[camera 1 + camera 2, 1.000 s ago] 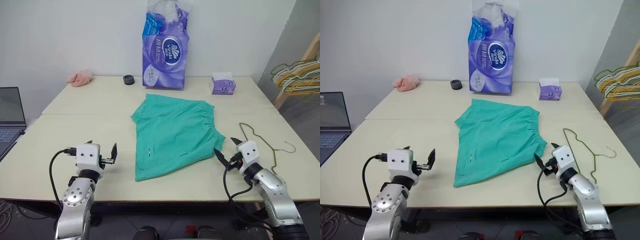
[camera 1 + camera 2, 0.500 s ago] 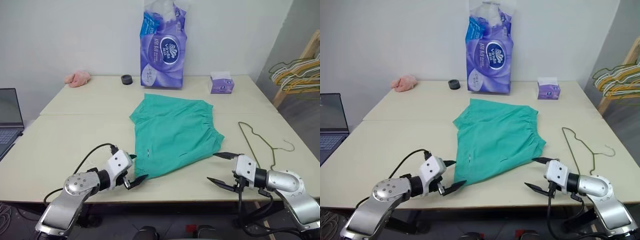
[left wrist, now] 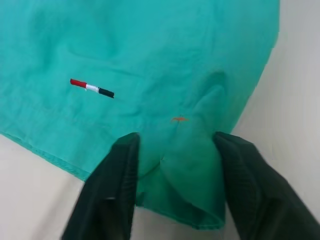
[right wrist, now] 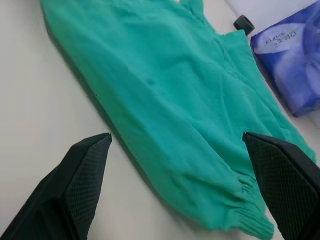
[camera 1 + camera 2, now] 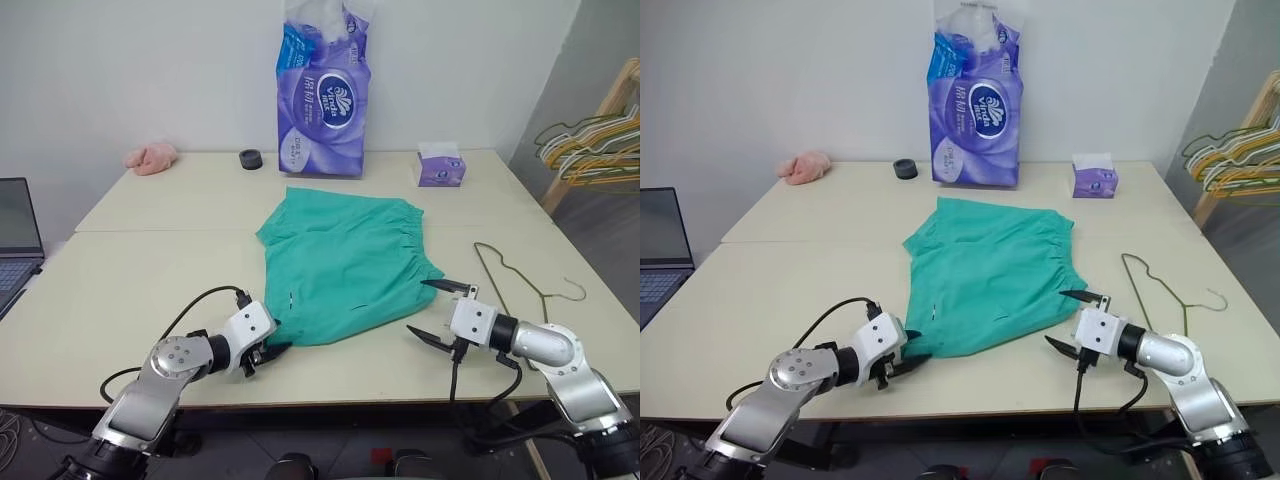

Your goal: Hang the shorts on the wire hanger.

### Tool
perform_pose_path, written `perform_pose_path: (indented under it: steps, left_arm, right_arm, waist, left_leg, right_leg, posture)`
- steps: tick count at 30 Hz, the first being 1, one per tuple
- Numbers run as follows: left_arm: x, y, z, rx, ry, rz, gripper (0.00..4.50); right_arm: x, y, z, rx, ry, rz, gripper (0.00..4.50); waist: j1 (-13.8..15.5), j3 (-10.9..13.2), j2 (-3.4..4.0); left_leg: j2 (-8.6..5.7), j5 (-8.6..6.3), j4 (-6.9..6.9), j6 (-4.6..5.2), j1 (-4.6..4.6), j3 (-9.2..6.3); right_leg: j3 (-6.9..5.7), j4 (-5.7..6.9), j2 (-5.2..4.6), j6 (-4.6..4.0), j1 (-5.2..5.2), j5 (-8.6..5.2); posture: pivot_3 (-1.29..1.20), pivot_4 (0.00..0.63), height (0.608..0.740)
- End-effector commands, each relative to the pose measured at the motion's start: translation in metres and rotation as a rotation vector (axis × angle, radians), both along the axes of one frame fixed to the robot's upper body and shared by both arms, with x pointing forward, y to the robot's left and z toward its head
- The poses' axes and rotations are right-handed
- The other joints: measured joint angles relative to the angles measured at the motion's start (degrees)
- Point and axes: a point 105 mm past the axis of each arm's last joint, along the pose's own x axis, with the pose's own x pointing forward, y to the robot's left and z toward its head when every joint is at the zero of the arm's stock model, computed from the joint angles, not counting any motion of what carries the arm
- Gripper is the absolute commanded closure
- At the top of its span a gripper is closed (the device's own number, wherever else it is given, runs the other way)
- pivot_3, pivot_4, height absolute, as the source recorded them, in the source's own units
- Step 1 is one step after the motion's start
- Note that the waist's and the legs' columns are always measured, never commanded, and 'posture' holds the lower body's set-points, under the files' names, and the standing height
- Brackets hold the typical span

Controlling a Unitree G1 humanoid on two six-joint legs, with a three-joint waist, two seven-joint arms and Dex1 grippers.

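Note:
The teal-green shorts [image 5: 345, 262] lie flat in the middle of the table, waistband toward the right. My left gripper [image 5: 268, 350] is at their near left corner. In the left wrist view its fingers [image 3: 112, 187] have closed in on a raised fold of the hem [image 3: 192, 165], with cloth bunched between them. My right gripper [image 5: 421, 308] stands open at the shorts' near right edge, with the edge of the cloth reaching in between its fingers [image 4: 87, 165]. The wire hanger [image 5: 1163, 279] lies flat on the table to the right of the shorts, beyond my right arm.
A tall purple tissue pack [image 5: 320, 100] stands at the back, with a black roll [image 5: 250, 158] and a pink cloth [image 5: 150, 157] to its left. A small tissue box [image 5: 440, 167] sits back right. A laptop [image 5: 15, 235] lies far left. Bunched hangers [image 5: 590, 150] hang far right.
My left gripper swung down and right onto the shorts' near corner, and its fingers narrowed around the hem. My right gripper rolled onto its side and moved left toward the shorts, still open.

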Motion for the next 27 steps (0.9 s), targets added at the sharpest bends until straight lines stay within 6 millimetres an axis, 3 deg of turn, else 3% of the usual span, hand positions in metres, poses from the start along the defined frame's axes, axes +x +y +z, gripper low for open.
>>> perform_pose_path:
  steps: [1, 4, 6, 9, 11, 20, 27]
  left_arm:
    - [0.017, 0.003, 0.027, -0.045, -0.096, 0.042, 3.5]
    - [0.025, 0.003, 0.04, -0.07, -0.134, 0.053, 4.41]
    - [0.029, 0.005, 0.048, -0.08, -0.157, 0.058, 4.46]
    - [0.028, 0.009, 0.052, -0.069, -0.155, 0.044, 4.5]
    - [0.023, 0.013, 0.049, -0.032, -0.132, 0.008, 4.5]
    - [-0.043, 0.035, 0.017, 0.154, 0.207, -0.286, 4.5]
    - [-0.082, 0.052, 0.018, 0.194, 0.435, -0.431, 4.5]
  right_arm:
    - [0.015, 0.0, -0.002, -0.118, -0.085, 0.038, 0.0]
    - [0.035, 0.002, -0.008, -0.192, -0.131, 0.033, 0.0]
    - [0.048, 0.006, -0.011, -0.226, -0.155, 0.027, 0.0]
    - [0.059, 0.015, -0.01, -0.206, -0.152, 0.029, 0.57]
    - [0.06, 0.018, -0.007, -0.18, -0.146, 0.033, 1.22]
    - [0.021, 0.028, -0.006, -0.214, -0.029, 0.252, 4.35]
    - [-0.012, 0.019, 0.003, -0.279, 0.11, 0.396, 4.43]
  waist:
    - [-0.1, 0.0, 0.0]
    - [-0.4, 0.0, 0.0]
    - [-0.8, 0.0, 0.0]
    - [-1.5, 0.0, -0.01]
    - [-1.6, 0.0, -0.03]
    - [-1.9, 0.0, 0.04]
    - [-1.9, 0.1, 0.15]
  left_leg:
    - [0.0, 0.0, 0.0, 0.0, 0.0, 0.0]
    - [0.0, 0.0, 0.0, -0.01, 0.0, -0.02]
    - [0.0, 0.01, 0.0, -0.02, -0.01, 0.01]
    - [0.0, 0.03, -0.04, -0.06, -0.01, -0.03]
    - [0.0, 0.01, -0.04, -0.14, -0.01, -0.04]
    - [0.0, -0.09, -0.04, -0.07, -0.01, 0.0]
    - [0.07, -0.2, -0.02, 0.12, 0.01, 0.09]
  right_leg:
    - [0.0, 0.0, 0.0, 0.0, -0.01, 0.0]
    - [-0.01, 0.01, 0.0, -0.01, -0.01, 0.01]
    - [0.01, 0.02, 0.0, -0.02, -0.03, 0.01]
    - [0.0, 0.03, 0.0, -0.06, -0.05, 0.03]
    - [0.03, 0.03, 0.0, -0.07, -0.05, 0.04]
    - [0.08, 0.01, 0.0, -0.06, -0.05, 0.03]
    - [0.1, 0.0, 0.03, -0.06, -0.03, 0.02]
  posture:
    - [-0.04, 0.009, 0.74]
    - [-0.04, 0.008, 0.74]
    - [-0.04, 0.007, 0.74]
    - [-0.03, 0.005, 0.74]
    - [-0.03, 0.005, 0.74]
    - [-0.04, 0.01, 0.74]
    - [-0.04, 0.011, 0.74]
